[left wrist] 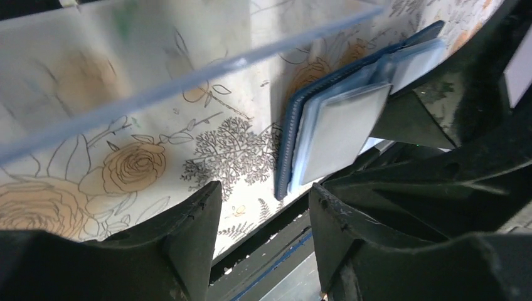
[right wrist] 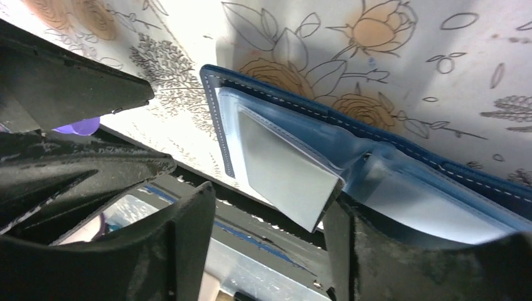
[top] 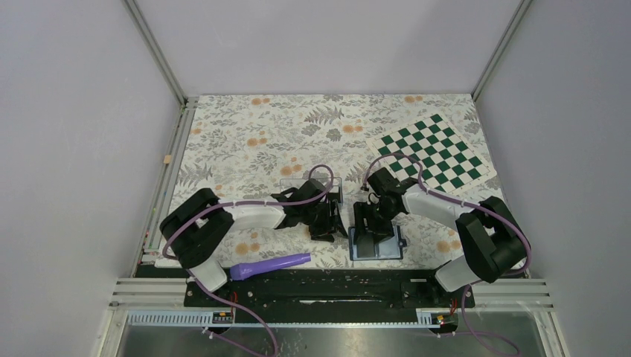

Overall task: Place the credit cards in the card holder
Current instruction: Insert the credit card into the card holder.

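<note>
The card holder (top: 392, 248) lies open near the table's front edge, navy outside and light blue inside. One credit card (right wrist: 282, 164) sticks out of its pocket at a slant and looks grey with glare. My right gripper (right wrist: 266, 207) hovers open just over that card, whose free corner sits beside the right-hand finger (right wrist: 342, 232). The same credit card (left wrist: 342, 133) and the card holder (left wrist: 290, 135) show up and to the right in the left wrist view. My left gripper (left wrist: 263, 216) stands open and empty, just left of the holder.
A clear plastic box (top: 309, 186) stands behind the left gripper, its wall (left wrist: 188, 75) crossing the left wrist view. A purple tool (top: 271, 265) lies at the front edge. A green and white checkerboard (top: 431, 152) lies at the back right. The black base rail (top: 335, 286) runs close below the holder.
</note>
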Robot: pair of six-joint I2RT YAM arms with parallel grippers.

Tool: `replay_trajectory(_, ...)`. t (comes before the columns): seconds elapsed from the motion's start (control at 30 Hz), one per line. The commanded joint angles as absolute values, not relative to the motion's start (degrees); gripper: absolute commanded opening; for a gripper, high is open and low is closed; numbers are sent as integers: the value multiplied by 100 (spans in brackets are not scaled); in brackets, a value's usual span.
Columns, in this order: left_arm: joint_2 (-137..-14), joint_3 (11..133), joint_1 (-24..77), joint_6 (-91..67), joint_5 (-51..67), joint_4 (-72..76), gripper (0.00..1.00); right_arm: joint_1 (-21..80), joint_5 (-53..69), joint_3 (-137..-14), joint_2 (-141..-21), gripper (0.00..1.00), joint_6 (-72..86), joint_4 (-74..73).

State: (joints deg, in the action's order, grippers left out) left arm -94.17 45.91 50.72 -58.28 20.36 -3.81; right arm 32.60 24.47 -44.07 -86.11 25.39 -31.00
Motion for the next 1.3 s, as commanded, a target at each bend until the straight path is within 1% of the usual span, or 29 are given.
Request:
replay_trajectory(0.0, -9677, 4648, 5062, -5977, 2283, 132, 53, 3304, 1967, -4583, -8681, 65, 2230, -3450)
replay_trajectory(0.07, -9793, 4694, 5067, -6023, 2358, 228, 52, 3301, 2055, -4495, -8834, 44, 2288, -3252)
replay_trajectory(0.1, -9859, 4720, 5066, -6047, 2384, 283, 51, 3304, 2120, -4458, -8931, 40, 2314, -3139)
replay_trajectory(0.17, -9987, 4789, 5081, -6072, 2400, 326, 51, 3305, 2268, -4433, -9159, 34, 2326, -2960)
replay_trajectory(0.27, -10175, 4809, 5099, -6155, 2487, 535, 51, 3305, 2586, -4365, -9399, 30, 2358, -2652)
replay_trajectory(0.37, -10229, 4691, 5115, -6320, 2668, 1029, 50, 3304, 2749, -4280, -9487, 28, 2415, -2397)
replay_trajectory(0.43, -10188, 4590, 5116, -6418, 2779, 1334, 47, 3298, 2894, -4219, -9530, 27, 2460, -2240)
replay_trajectory(0.7, -9579, 4335, 5126, -6498, 2956, 1735, 38, 3305, 3124, -4126, -9582, 27, 2536, -1979)
replay_trajectory(0.87, -9466, 4298, 5173, -6454, 3283, 1805, 36, 3283, 3231, -4043, -9558, 28, 2621, -1751)
replay_trajectory(1.0, -9451, 4117, 5212, -6520, 3340, 2068, 35, 3213, 3592, -3923, -9597, 30, 2843, -1306)
replay_trajectory(1.03, -9417, 4028, 5204, -6574, 3340, 2184, 34, 3198, 3683, -3884, -9602, 31, 2914, -1179)
replay_trajectory(1.13, -9269, 3809, 5203, -6680, 3186, 2311, 23, 3144, 4012, -3783, -9650, 33, 3115, -760)
replay_trajectory(1.2, -9093, 3748, 5204, -6619, 2931, 1944, 19, 3142, 4175, -3815, -9717, 34, 3170, -625)
replay_trajectory(1.27, -8870, 3859, 5207, -6383, 2531, 1191, 16, 3143, 4235, -3952, -9768, 36, 3145, -664)
